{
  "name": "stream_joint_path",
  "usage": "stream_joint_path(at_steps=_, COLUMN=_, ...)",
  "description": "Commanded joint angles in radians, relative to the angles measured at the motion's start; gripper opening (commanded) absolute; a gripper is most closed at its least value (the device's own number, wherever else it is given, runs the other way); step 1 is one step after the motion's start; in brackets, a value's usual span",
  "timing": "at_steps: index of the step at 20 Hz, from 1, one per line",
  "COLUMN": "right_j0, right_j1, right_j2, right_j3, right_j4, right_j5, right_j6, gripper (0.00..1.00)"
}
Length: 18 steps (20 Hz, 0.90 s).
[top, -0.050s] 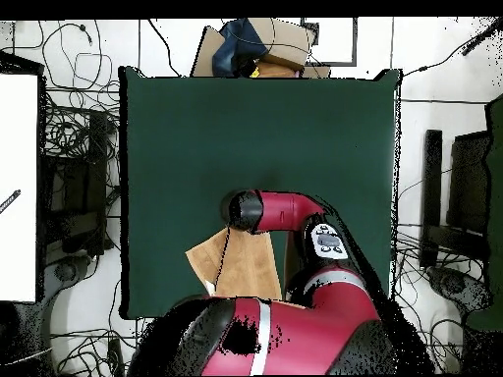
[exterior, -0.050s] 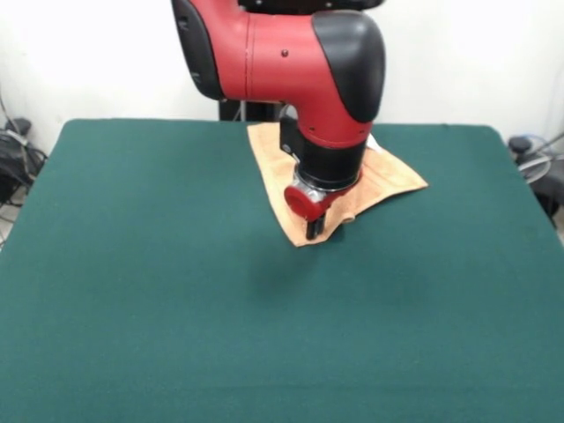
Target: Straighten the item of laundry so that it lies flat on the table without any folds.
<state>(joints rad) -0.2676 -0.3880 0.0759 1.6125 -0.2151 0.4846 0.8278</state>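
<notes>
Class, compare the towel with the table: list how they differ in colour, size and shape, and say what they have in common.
The towel is light orange-brown; the table is dark green. The towel covers only a small patch at one edge; the table is far wider. The towel looks folded and uneven; the table lies smooth. Both are cloth-surfaced.

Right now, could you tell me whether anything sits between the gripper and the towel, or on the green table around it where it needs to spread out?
Nothing visible does. The gripper is already down at the towel, at its near corner, and the table around the towel is bare green cloth in both views. The arm itself hides part of the towel.
</notes>
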Motion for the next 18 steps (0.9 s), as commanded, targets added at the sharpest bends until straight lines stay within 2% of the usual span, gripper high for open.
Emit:
stream_joint_path(at_steps=1, right_j0=-0.057, right_j1=0.13, right_j2=-0.024, right_j3=-0.062, right_j4=-0.05, right_j5=-0.203, right_j6=0.211, gripper=0.0)
stream_joint_path(at_steps=8, right_j0=-0.091, right_j1=0.132, right_j2=-0.012, right_j3=-0.072, right_j4=-0.069, right_j5=-0.201, right_j6=0.174, gripper=0.0)
stream_joint_path(at_steps=18, right_j0=-0.08, right_j1=0.144, right_j2=-0.009, right_j3=-0.128, right_j4=-0.067, right_j5=-0.173, right_j6=0.168, gripper=0.0)
